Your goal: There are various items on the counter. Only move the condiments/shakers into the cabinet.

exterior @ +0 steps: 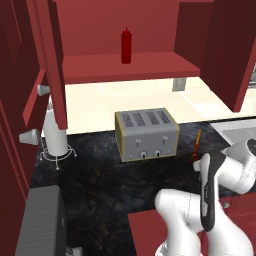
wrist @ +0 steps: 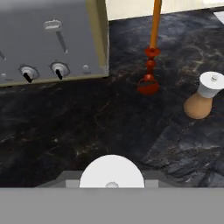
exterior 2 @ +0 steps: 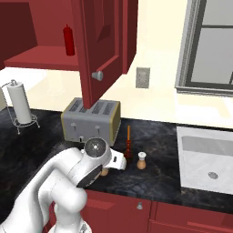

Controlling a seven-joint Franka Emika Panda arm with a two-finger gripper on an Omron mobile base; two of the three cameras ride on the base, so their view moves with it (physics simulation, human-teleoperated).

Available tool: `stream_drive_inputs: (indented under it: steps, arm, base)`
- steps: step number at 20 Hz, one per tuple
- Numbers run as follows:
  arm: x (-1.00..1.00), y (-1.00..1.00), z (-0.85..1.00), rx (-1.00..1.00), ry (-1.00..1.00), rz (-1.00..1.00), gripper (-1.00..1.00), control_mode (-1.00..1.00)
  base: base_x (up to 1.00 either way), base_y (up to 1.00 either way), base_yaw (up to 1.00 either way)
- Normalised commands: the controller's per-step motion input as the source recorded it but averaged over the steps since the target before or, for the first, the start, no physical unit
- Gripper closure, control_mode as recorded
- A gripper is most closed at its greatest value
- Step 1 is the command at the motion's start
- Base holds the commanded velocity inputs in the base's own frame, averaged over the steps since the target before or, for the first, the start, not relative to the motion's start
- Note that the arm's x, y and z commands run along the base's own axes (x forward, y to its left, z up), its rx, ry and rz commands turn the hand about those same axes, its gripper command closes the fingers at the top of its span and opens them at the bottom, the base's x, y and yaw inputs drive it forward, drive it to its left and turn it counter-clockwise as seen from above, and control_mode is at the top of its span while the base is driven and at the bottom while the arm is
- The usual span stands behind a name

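On the cabinet point(exterior: 130, 67) shelf stands the dark red squeeze bottle point(exterior: 126, 46), which the right base view also shows point(exterior 2: 68, 40). One tan shaker point(wrist: 203, 100) with a pale top stands free on the black counter point(wrist: 87, 127), to the right of the thin orange-red utensil point(wrist: 150, 65). A second shaker point(wrist: 111, 173) shows its round white top directly under the hand. My gripper point(wrist: 111, 183) is shut on it, low over the counter in front of the grey toaster point(wrist: 48, 39). From the right base view, the gripper point(exterior 2: 106, 167) sits over that shaker point(exterior 2: 104, 173), left of the free shaker point(exterior 2: 142, 160).
An open cabinet door point(exterior 2: 98, 50) hangs above the toaster point(exterior 2: 91, 119). A paper towel holder point(exterior: 56, 135) stands at the counter's left. A sink point(exterior 2: 209, 157) lies to the right. The utensil point(exterior 2: 129, 142) stands between the toaster and the free shaker.
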Motion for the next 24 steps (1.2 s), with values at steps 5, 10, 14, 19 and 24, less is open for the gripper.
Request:
stream_drive_inputs:
  steps: [5, 10, 14, 19, 24]
  arm:
    - [-1.00, 0.39, 1.00, 0.01, 0.00, -0.02, 1.00, -1.00]
    - [-0.69, 0.84, 1.00, 0.01, 0.00, -0.01, 1.00, -1.00]
    - [-0.64, 0.68, 0.95, -0.06, -0.06, 0.00, 1.00, -1.00]
    - [-0.37, 0.82, 0.97, -0.07, -0.22, 0.00, 1.00, -1.00]
    - [-0.04, 0.87, 1.00, -0.10, -0.20, 0.00, 1.00, -1.00]
  base:
    - [0.00, 0.00, 0.00]
    - [0.00, 0.00, 0.00]
    - [0.00, 0.00, 0.00]
    - [0.00, 0.00, 0.00]
    - [0.00, 0.00, 0.00]
